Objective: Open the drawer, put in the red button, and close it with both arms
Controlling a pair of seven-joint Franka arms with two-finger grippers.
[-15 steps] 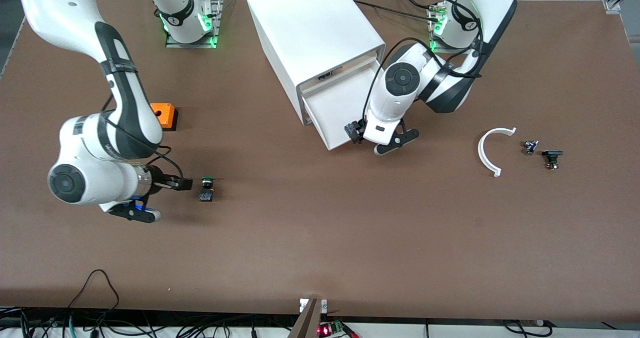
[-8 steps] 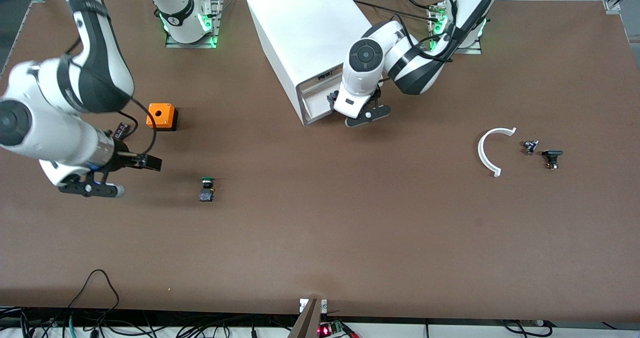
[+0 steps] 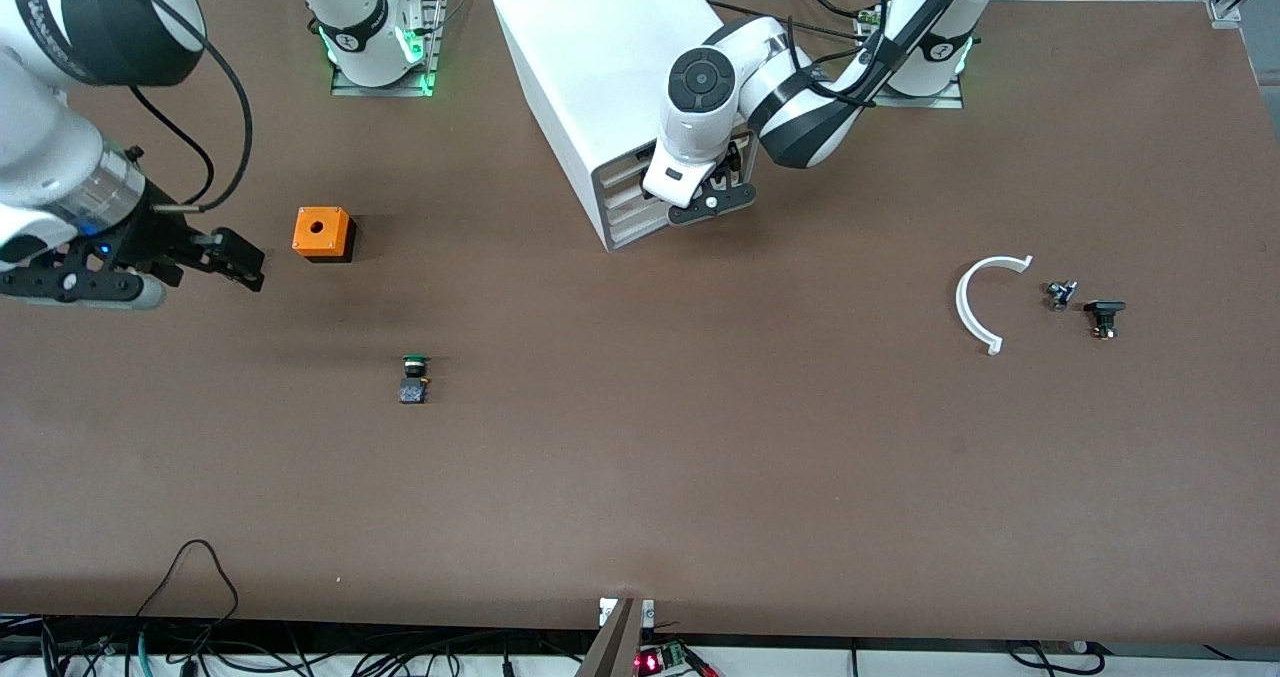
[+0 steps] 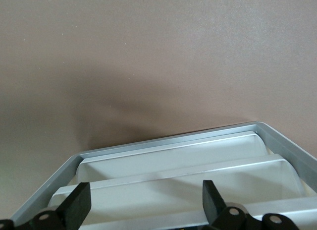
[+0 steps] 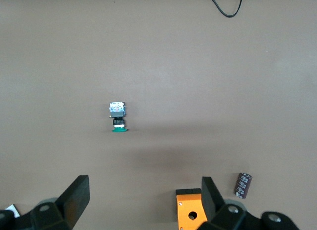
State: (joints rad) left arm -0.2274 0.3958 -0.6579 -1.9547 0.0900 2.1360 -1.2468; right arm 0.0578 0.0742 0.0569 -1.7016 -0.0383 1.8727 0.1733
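White box cabinet (image 3: 610, 87), mid-table landmark: wide shallow white plastic drawer (image 4: 188, 183) flush shut, red button unseen, presumably inside; left gripper (image 3: 700, 192) spread, empty, at its front as if after pushing; right gripper (image 3: 215, 257) spread, empty, near the orange block (image 3: 322, 234), rising.

Smooth white plastic drawer (image 4: 198, 163), matt table (image 3: 700, 457)

Surface (image 3: 640, 517) layout, twelve o'clock taken toward the robots' bases
The cabinet (image 3: 600, 67) is set at twelve, with the left claw (image 3: 710, 195) at its front. A holed box (image 3: 322, 233) is placed at ten, a push-button (image 3: 413, 379) at the box's five, and a curved strip (image 3: 975, 302) at three.
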